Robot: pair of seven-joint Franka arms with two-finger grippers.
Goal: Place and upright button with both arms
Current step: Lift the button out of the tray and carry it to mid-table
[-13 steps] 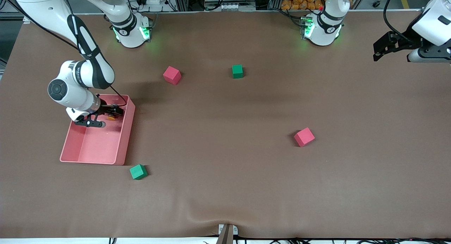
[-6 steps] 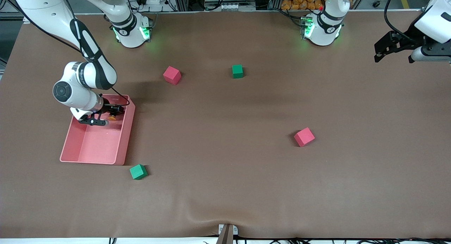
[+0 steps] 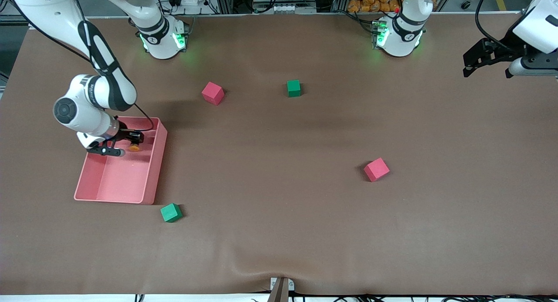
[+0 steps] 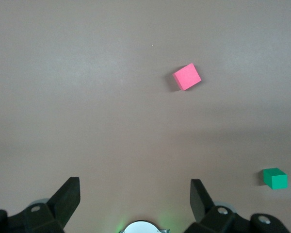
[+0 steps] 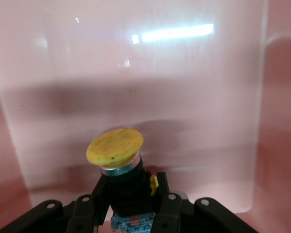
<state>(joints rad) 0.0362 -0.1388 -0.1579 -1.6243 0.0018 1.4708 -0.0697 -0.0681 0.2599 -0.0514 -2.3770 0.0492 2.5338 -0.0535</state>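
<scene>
The button [image 3: 134, 147] has a round yellow cap and a black body. My right gripper [image 3: 130, 141] is shut on its body and holds it over the pink tray [image 3: 150, 180], toward the tray's end nearest the robot bases. In the right wrist view the button [image 5: 115, 148] sits between the black fingers [image 5: 167, 206], cap toward the tray's inner wall [image 5: 136, 97]. My left gripper [image 3: 473, 62] hangs open and empty, high over the left arm's end of the table; its spread fingers [image 4: 68, 194] show in the left wrist view.
A pink cube [image 3: 213, 93] and a green cube [image 3: 294, 88] lie near the bases. Another pink cube [image 3: 376, 169] lies mid-table toward the left arm's end. A green cube [image 3: 171, 212] lies beside the tray's corner nearest the camera. The left wrist view shows a pink cube [image 4: 187, 76] and a green cube [image 4: 275, 178].
My right gripper has closed on the button and shifted slightly over the tray toward the right arm's end of the table. The left arm has hardly moved.
</scene>
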